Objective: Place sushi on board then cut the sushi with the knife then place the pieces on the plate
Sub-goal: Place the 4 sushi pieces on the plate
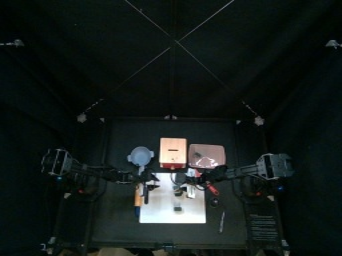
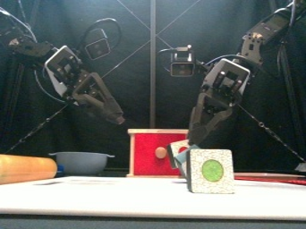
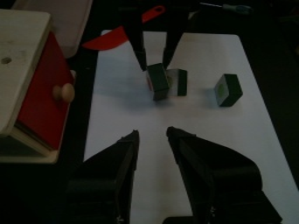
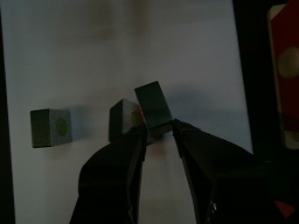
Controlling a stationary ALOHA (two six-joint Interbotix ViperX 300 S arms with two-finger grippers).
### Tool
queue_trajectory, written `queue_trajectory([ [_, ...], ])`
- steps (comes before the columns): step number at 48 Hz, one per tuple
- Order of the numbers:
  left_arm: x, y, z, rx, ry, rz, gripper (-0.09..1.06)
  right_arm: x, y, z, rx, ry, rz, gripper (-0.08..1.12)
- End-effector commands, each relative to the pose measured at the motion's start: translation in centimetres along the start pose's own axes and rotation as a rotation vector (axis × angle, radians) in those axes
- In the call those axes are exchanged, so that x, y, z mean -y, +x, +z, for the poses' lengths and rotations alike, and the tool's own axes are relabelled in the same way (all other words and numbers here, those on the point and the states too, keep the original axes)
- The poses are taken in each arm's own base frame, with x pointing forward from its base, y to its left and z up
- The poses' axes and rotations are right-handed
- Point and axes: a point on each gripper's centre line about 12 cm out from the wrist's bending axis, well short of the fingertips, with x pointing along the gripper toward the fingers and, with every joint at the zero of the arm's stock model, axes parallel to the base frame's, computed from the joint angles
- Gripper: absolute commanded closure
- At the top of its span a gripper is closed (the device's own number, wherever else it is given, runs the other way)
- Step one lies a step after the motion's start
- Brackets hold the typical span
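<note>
Two dark green sushi pieces stand on the white board (image 3: 198,149) and a third is held above it. My right gripper (image 4: 158,131) is shut on one sushi piece (image 4: 152,107), which sits tilted between its jaws. In the left wrist view the same gripper (image 3: 158,66) comes down over that piece (image 3: 158,81), with a second piece (image 3: 183,82) close beside it and a third piece (image 3: 229,89) a little apart. The front view shows one piece (image 2: 212,170) standing on end near the board's front. My left gripper (image 3: 152,136) hangs open above the board, holding nothing.
Behind the board stand the wooden box with its red drawer (image 2: 159,150), the blue-grey bowl (image 2: 81,161) to its left and the pink tray (image 1: 206,153) to its right. A red toy knife (image 3: 114,39) lies past the board. An orange-tan toy (image 2: 24,167) lies at the front left.
</note>
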Motion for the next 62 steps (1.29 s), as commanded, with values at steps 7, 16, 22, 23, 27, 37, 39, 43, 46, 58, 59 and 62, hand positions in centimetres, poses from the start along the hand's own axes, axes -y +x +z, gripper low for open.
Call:
queue_trajectory([
  [7,0.1,-0.2,0.8,0.026,-0.002,-0.002,0.23,0.1,-1.8,1.0,0.062,0.014,0.003,0.36],
  [16,0.1,-0.2,0.7,0.024,-0.001,-0.003,0.23,0.1,-3.4,1.0,0.096,0.020,0.006,0.36],
  [22,0.1,-0.2,0.6,0.021,-0.001,-0.002,0.23,0.9,-4.7,0.6,0.117,0.044,-0.005,0.36],
  [23,0.1,-0.2,0.5,0.020,-0.001,-0.003,0.23,1.1,-4.9,0.4,0.121,0.049,-0.008,0.36],
  [27,0.1,-0.2,0.6,0.021,0.001,-0.004,0.23,1.8,-5.9,-0.1,0.134,0.068,-0.021,0.36],
  [37,0.1,-0.2,0.6,0.021,0.001,-0.004,0.23,3.7,-7.8,-2.0,0.147,0.119,-0.060,0.36],
  [39,0.1,-0.2,0.6,0.023,0.000,-0.002,0.23,4.0,-8.1,-2.2,0.150,0.125,-0.066,0.36],
  [43,0.1,-0.2,0.5,0.018,0.001,-0.004,0.23,5.0,-9.2,-2.9,0.152,0.152,-0.089,0.36],
  [46,0.1,-0.2,0.6,0.021,0.000,-0.002,0.23,5.7,-9.8,-3.6,0.144,0.172,-0.107,0.36],
  [58,0.0,-0.2,0.5,0.020,-0.001,-0.001,0.23,9.2,-12.6,-6.5,0.125,0.280,-0.211,0.36],
  [59,0.0,-0.2,0.6,0.021,-0.001,0.000,0.23,9.5,-12.8,-6.8,0.126,0.288,-0.221,0.36],
  [62,-0.1,-0.2,0.5,0.020,-0.001,0.002,0.23,10.3,-13.3,-7.4,0.124,0.316,-0.251,0.36],
])
